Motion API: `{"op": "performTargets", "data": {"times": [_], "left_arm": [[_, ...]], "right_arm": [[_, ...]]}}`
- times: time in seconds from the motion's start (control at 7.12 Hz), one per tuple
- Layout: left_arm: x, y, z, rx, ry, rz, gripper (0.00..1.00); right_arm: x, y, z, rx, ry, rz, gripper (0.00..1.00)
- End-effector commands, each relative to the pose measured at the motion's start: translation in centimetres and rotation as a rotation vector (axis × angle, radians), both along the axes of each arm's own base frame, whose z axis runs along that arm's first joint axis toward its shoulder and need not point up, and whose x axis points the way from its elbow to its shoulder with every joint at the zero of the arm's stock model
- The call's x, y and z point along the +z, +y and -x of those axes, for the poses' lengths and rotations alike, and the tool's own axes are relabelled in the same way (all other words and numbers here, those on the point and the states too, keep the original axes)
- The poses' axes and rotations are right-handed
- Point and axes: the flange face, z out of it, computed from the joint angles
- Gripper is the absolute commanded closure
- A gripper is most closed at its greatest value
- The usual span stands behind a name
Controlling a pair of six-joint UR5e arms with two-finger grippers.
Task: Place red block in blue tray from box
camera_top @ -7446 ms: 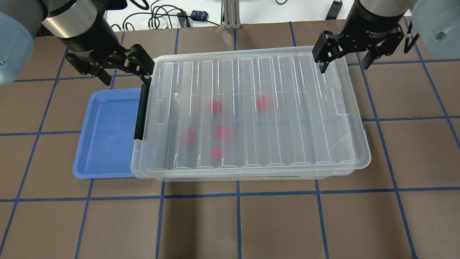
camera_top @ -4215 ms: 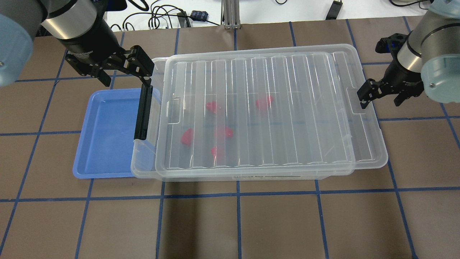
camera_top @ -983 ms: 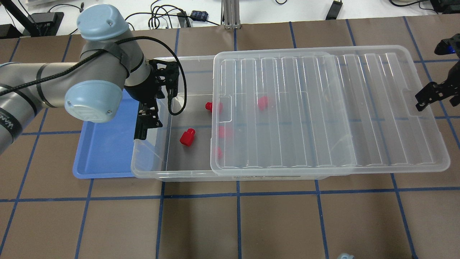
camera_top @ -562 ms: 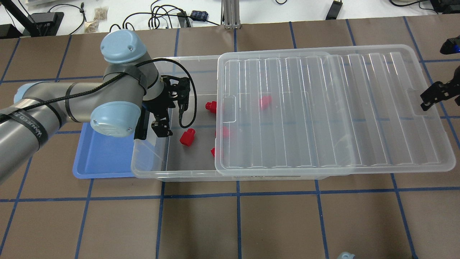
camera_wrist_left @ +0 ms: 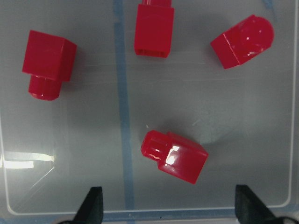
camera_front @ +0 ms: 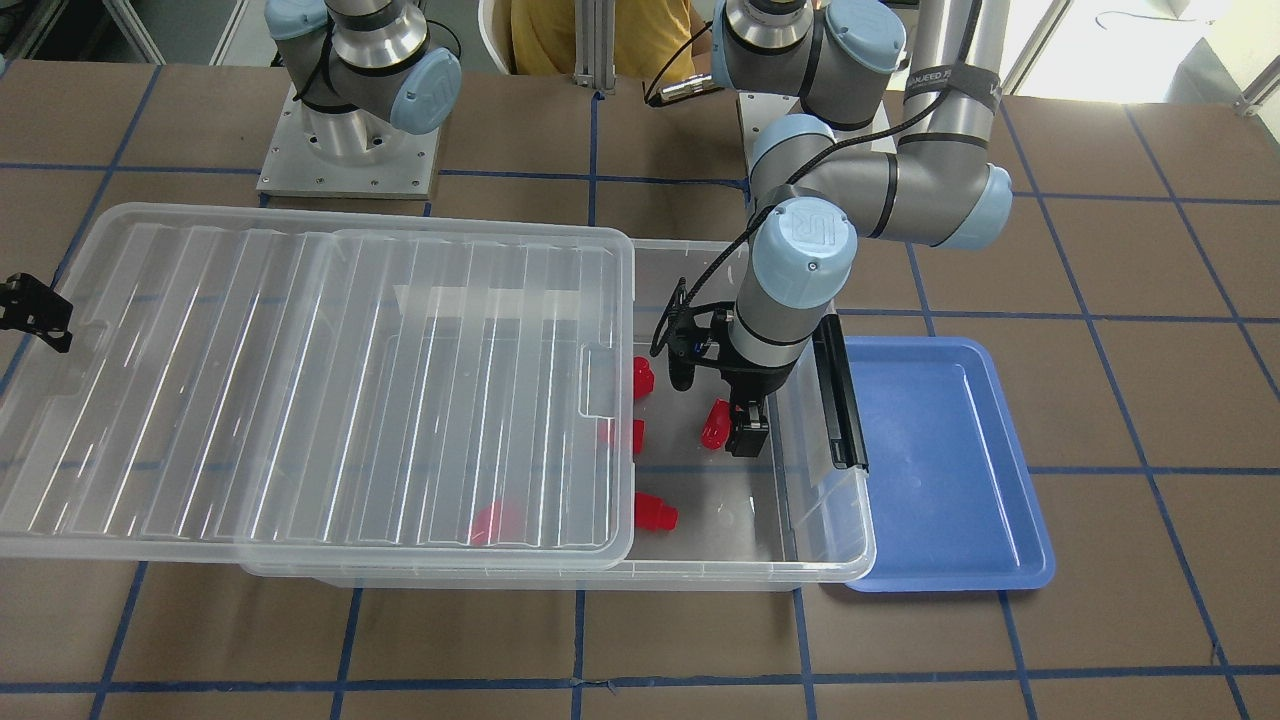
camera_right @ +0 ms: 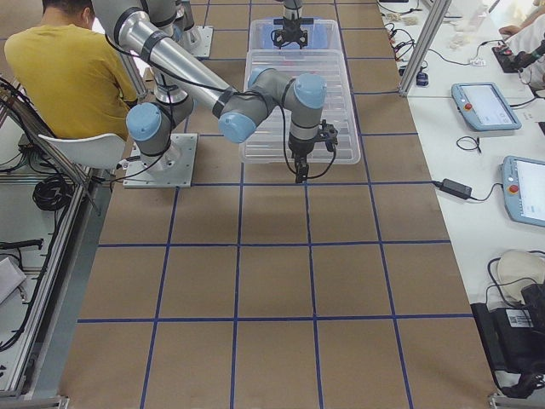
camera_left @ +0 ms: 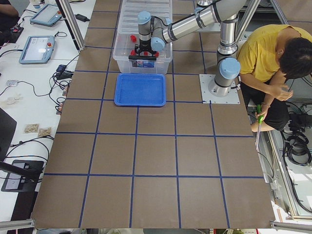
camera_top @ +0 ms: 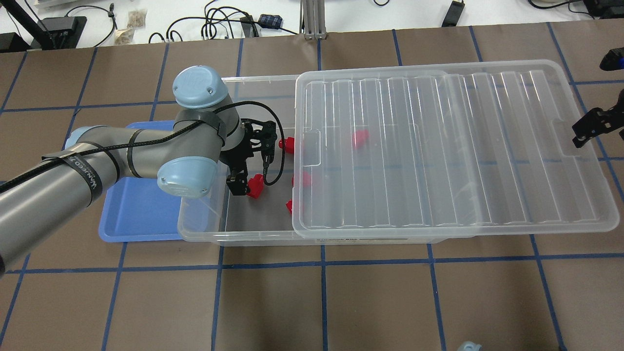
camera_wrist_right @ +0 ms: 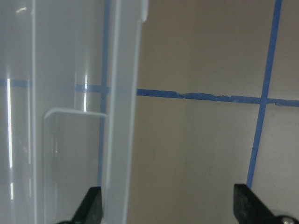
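Note:
The clear box (camera_top: 200,228) stands mid-table with its ribbed lid (camera_top: 438,146) slid to the right, so the left end is open. My left gripper (camera_top: 245,185) is open, low inside that open end, right at a red block (camera_top: 254,186). In the left wrist view this block (camera_wrist_left: 175,156) lies between and just ahead of my fingertips (camera_wrist_left: 93,205), with three more beyond it. Other red blocks (camera_top: 286,144) lie at the lid's edge or under it. The blue tray (camera_top: 136,214) sits empty against the box's left end. My right gripper (camera_top: 592,127) is open beside the lid's right edge.
A black latch bar (camera_front: 840,400) runs along the box end next to the blue tray (camera_front: 940,470). The lid (camera_front: 300,380) overhangs the box far towards my right gripper (camera_front: 35,310). A person in yellow (camera_left: 273,58) sits behind the robot bases.
The lid was slid off to the right, uncovering the box's left end. My left arm swung from the box end into the box, down to a red block. My right gripper stays beside the lid's edge.

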Motion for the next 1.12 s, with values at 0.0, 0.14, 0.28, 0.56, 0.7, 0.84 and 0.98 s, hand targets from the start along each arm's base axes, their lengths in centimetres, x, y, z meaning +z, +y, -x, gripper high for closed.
{"op": "performTargets", "data": {"times": [0.0,0.14,0.28,0.56,0.7,0.84,0.98], "left_arm": [[-1.7,0.2,0.0,0.003,0.000,0.001,0.00],[-2.2,0.3,0.0,0.005,-0.001,-0.003,0.00],[-2.5,0.2,0.0,0.005,-0.001,-0.005,0.00],[-4.3,0.3,0.2,0.003,-0.006,-0.040,0.00],[-4.9,0.5,0.5,-0.003,-0.004,-0.014,0.00],[-5.6,0.8,0.4,-0.003,-0.001,-0.002,0.00],[-5.8,1.0,0.5,0.006,-0.001,-0.002,0.00]], "right_arm": [[0.4,-0.2,0.1,-0.001,0.003,0.005,0.00],[0.5,-0.1,0.0,-0.001,0.000,0.004,0.00],[1.0,-0.1,-0.4,0.002,0.004,0.012,0.00],[1.0,-0.1,-0.5,0.000,0.001,0.011,0.00],[0.8,-0.1,-0.4,0.000,-0.002,0.009,0.00],[0.8,-0.1,-0.5,0.000,-0.003,0.010,0.00],[0.7,-0.2,-0.4,0.002,-0.004,0.008,0.00]]}}
